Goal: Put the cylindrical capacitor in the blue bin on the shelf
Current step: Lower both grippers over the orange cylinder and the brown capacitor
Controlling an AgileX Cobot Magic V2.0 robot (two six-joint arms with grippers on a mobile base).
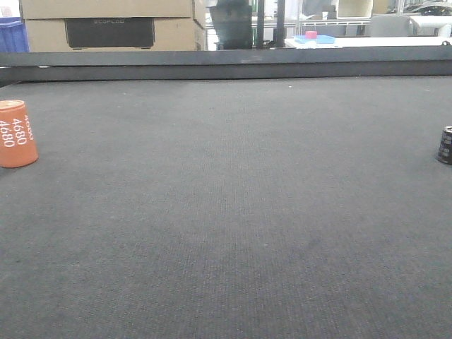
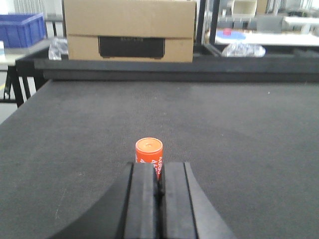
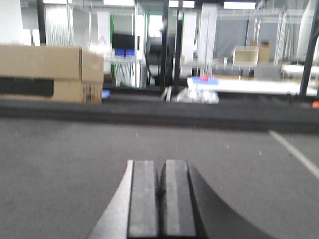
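Note:
The cylindrical capacitor (image 1: 445,145), black with pale print, stands upright at the right edge of the dark mat in the front view, half cut off by the frame. An orange cylinder (image 1: 17,133) marked 4680 stands upright at the mat's left edge. In the left wrist view the orange cylinder (image 2: 149,156) is just ahead of my left gripper (image 2: 159,167), which is shut and empty. My right gripper (image 3: 161,164) is shut and empty too, low over bare mat. A blue bin (image 2: 22,29) sits far off at the back left. Metal shelving is in view in the background.
A raised black rail (image 1: 226,65) borders the mat's far edge. Behind it stands a cardboard box (image 2: 129,30). A white table (image 1: 367,41) with blue and pink items is at the back right. A crumpled clear bag (image 2: 243,50) lies beyond the rail.

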